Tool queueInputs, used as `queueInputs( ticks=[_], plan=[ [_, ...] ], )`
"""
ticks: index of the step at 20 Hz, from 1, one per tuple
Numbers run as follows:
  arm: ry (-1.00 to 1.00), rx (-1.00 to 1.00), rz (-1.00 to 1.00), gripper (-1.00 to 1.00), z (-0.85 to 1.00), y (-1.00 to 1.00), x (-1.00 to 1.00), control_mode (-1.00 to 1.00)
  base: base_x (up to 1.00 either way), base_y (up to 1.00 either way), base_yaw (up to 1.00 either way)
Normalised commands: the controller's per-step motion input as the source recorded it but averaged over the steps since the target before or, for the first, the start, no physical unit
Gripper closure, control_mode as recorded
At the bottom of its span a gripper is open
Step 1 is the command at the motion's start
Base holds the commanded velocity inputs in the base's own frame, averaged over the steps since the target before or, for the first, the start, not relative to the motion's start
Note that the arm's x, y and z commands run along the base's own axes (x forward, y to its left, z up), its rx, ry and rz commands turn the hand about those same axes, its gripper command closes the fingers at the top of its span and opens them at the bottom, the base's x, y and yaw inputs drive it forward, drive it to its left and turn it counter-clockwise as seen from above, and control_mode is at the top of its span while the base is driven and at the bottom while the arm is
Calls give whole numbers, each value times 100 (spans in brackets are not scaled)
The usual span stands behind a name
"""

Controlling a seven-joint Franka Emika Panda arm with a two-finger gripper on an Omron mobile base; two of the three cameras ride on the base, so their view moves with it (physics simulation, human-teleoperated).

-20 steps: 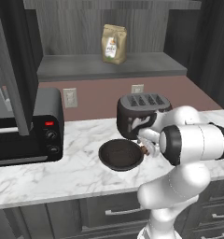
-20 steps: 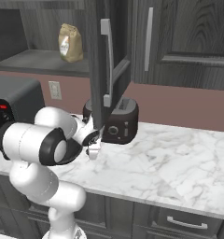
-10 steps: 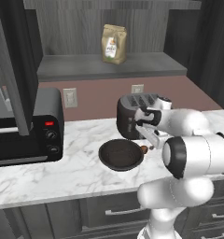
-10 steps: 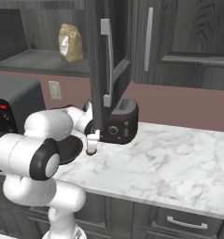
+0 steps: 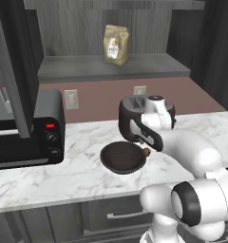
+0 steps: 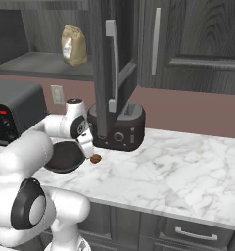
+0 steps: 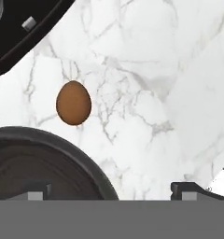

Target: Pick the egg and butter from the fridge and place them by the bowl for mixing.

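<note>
Egg down by the bowl, butter not yet fetched

Now the egg (image 7: 73, 102) lies on the marble bench (image 6: 188, 171), just beside the rim of the dark bowl (image 5: 123, 157) and in front of the black toaster (image 6: 120, 128). It touches neither of them, as far as the hand view lets me judge. The tool (image 7: 111, 190) hangs above the bench with its jaws wide apart and nothing between them; one dark fingertip (image 7: 191, 190) shows over bare marble, away from the egg.

I judge the first half of the task done: the egg is placed for mixing. The butter is not on the bench near the bowl, so it remains to be brought from the fridge (image 6: 112, 73).

What could go wrong: the egg is round and lies free on a smooth surface, so a light brush from the tool or the forearm when the arm pulls away may roll it toward the bench edge. The open cabinet door (image 6: 114, 78) stands close above the toaster, and a wide swing of the arm may strike it.
</note>
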Motion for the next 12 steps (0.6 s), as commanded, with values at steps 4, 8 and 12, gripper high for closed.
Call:
queueInputs(
  ticks=[4, 8, 12],
  plan=[
    [-7, -17, 30, -100, 34, 31, -54, -100, 0, 0, 0],
    [-3, -11, 30, -100, 38, 27, -50, -100, 0, 0, 0],
    [-3, -1, 33, -100, 39, 21, -48, -100, 0, 0, 0]
  ],
)
